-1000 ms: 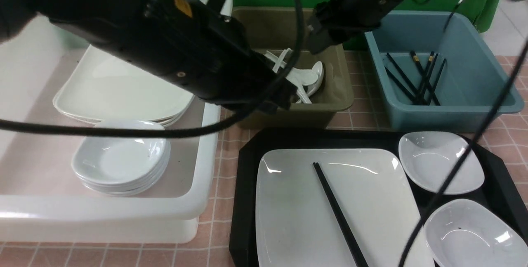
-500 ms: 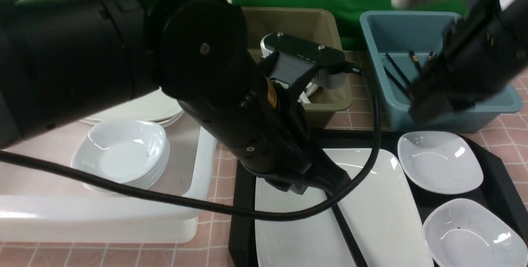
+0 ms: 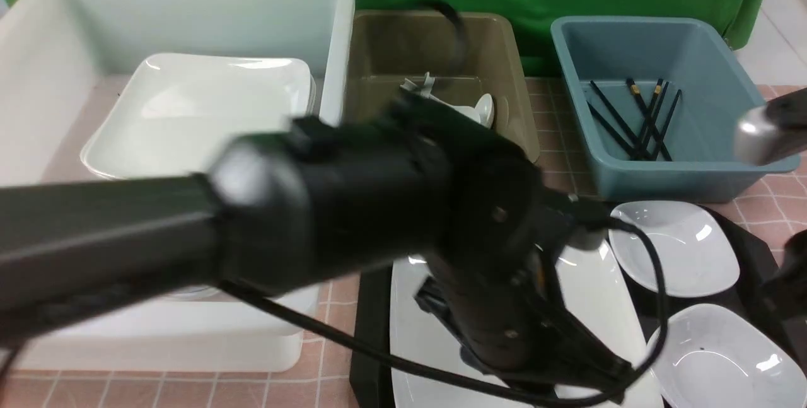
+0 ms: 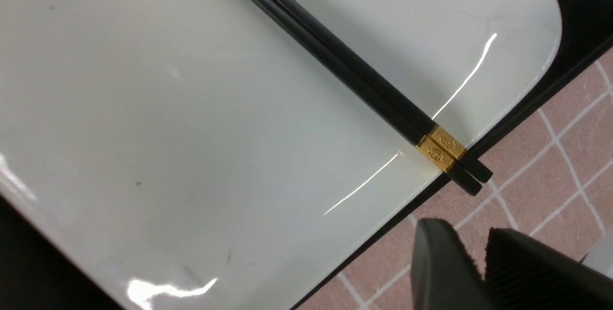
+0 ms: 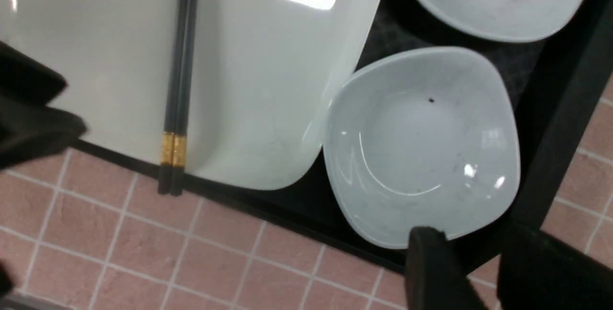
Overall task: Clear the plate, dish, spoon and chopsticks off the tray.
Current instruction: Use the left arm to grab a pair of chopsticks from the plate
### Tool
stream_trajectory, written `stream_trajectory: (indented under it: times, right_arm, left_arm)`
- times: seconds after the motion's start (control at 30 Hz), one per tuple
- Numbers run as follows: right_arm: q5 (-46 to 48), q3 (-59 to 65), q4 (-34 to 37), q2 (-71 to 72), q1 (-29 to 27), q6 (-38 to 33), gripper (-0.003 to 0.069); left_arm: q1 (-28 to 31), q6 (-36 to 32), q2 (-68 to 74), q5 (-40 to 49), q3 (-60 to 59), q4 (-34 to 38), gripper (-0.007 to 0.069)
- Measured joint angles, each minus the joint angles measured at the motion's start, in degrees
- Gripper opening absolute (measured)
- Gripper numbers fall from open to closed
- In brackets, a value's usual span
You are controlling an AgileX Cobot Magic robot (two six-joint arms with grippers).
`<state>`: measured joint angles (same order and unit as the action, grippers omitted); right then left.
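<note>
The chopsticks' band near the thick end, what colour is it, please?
Gold band, clearest in the left wrist view.

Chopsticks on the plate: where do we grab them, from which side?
Pinch the chopsticks at the gold bands, coming down from over the tablecloth and closing across both sticks. That end juts past the plate rim and tray edge, so there is likely room underneath; the rest lies flat on the plate.

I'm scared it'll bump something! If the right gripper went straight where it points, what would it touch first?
Probably the rim of the nearer small white dish: the right gripper points at its edge. Depth is unclear, so it might land on the black tray instead.
</note>
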<state>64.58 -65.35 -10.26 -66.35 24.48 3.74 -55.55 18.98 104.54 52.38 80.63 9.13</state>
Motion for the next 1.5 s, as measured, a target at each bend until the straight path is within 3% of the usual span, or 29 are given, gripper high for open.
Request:
stream_trajectory:
  times: [0.03, 0.07, 0.23, 0.4, 0.5, 0.7, 0.8, 0.83, 0.93, 0.97, 1.3, 1.5]
  right_arm:
    - [0.0, 0.0, 0.01, 0.25, 0.0, 0.01, 0.0267]
    - [0.07, 0.0, -0.06, 2.02, 0.0, 0.3, 0.0267]
    - [0.08, 0.0, -0.09, 7.01, 0.0, 0.54, 0.0267]
    - [0.13, 0.0, -0.09, 9.04, 0.0, 0.54, 0.0267]
    - [0.13, 0.0, -0.09, 9.04, 0.0, 0.54, 0.0267]
    - [0.13, 0.05, -0.09, 9.04, 0.0, 0.46, 0.0268]
    - [0.13, 0.05, -0.09, 9.04, 0.0, 0.34, 0.0268]
    - [0.13, 0.05, -0.09, 9.04, 0.0, 0.34, 0.0268]
    - [0.13, 0.05, -0.09, 9.04, 0.0, 0.19, 0.0268]
    - [0.13, 0.05, -0.09, 9.04, 0.0, 0.19, 0.0268]
    - [0.13, 0.05, -0.09, 9.04, 0.0, -0.53, 0.0268]
    - [-1.13, 0.05, -0.54, 10.38, 0.0, -0.78, 0.0268]
  left_arm:
    - [-0.15, 0.08, 0.29, -0.05, 0.2, 0.0, 0.0205]
    - [-0.49, 0.81, 2.44, -0.29, 1.71, 0.0, 0.0283]
    - [-0.61, 3.04, 8.31, -0.41, 6.05, 0.16, 0.0505]
    - [-0.61, 5.8, 13.23, 0.57, 8.36, 0.22, 0.0585]
    - [-0.61, 7.5, 14.88, 1.12, 9.42, 0.22, 0.0575]
    - [-0.61, 10.0, 18.07, 5.05, 12.36, 0.17, 0.0464]
    - [-0.61, 10.21, 18.61, 6.51, 13.03, 0.17, 0.0321]
    - [-0.61, 10.21, 18.61, 6.52, 13.03, 0.17, 0.031]
    - [-0.61, 10.14, 18.71, 7.31, 13.2, 0.17, 0.0113]
    - [-0.61, 10.13, 18.71, 7.47, 13.28, 0.17, 0.0096]
    - [-0.38, 6.99, 17.9, 15.64, 19.91, -3.25, 0.0086]
    - [-0.06, 4.37, 13.02, 15.77, 25.16, -6.36, 0.0086]
